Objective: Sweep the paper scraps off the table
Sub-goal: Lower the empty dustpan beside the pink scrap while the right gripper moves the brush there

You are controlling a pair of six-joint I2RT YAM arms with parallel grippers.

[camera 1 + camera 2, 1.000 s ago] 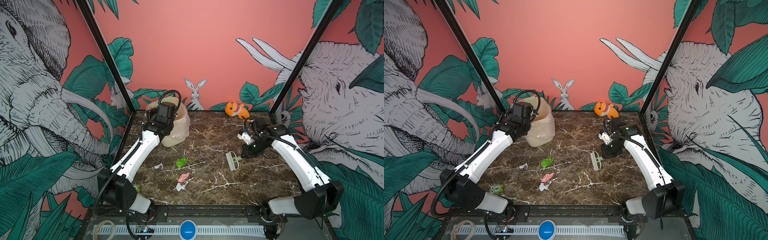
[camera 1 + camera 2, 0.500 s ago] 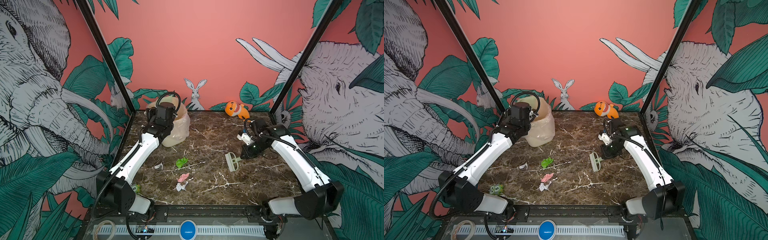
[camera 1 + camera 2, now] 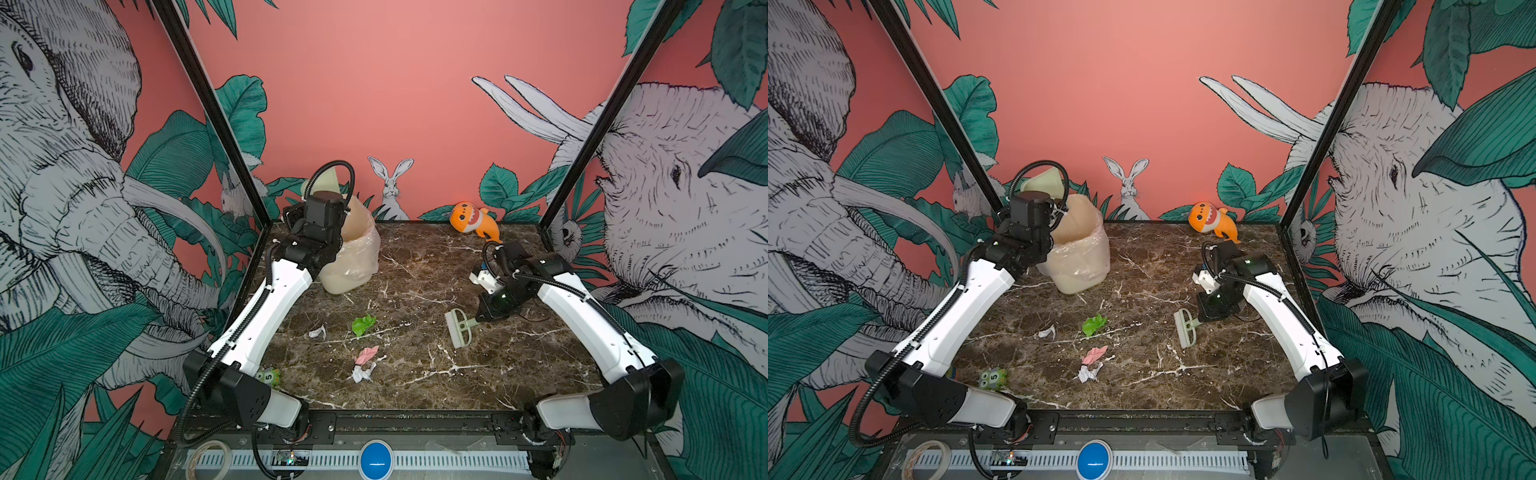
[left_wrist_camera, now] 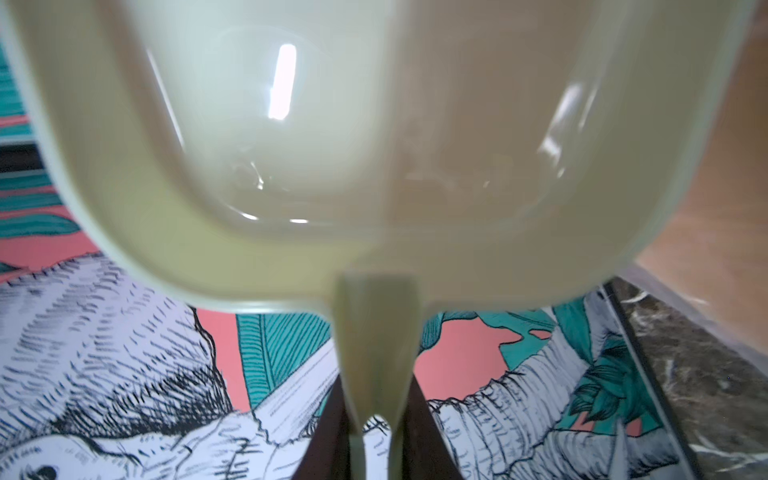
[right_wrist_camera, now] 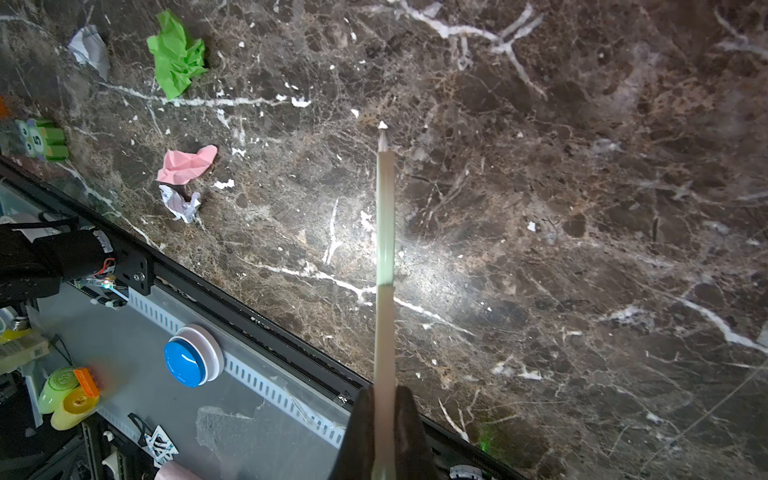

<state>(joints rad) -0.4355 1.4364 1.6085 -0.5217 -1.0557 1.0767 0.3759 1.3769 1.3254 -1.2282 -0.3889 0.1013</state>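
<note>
On the bench, a dark marbled top inside a black frame, the lined bin is standing at the far left corner. The left jaws are clamping the handle of the dustpan and holding it raised at the bin's mouth, with nothing showing in its tray. The right jaws are closing tight on the thin handle of the brush, whose bristle head is hanging low right of centre; contact with the bench cannot be told. The paper scraps are lying loose left of centre, well apart from both tools: green, white, pink, and a second white just beside the pink. Judging from this layout, a brush stroke made while the dustpan is up at the bin is likely to scatter the light scraps toward the front frame or the green number block. Lowering the left arm would risk a knock against the bin, and the narrow handle may twist in the right jaws under side load. Count: one bin, one dustpan, one brush, one orange plush shark at the back edge, one number block, four scraps visible.
</note>
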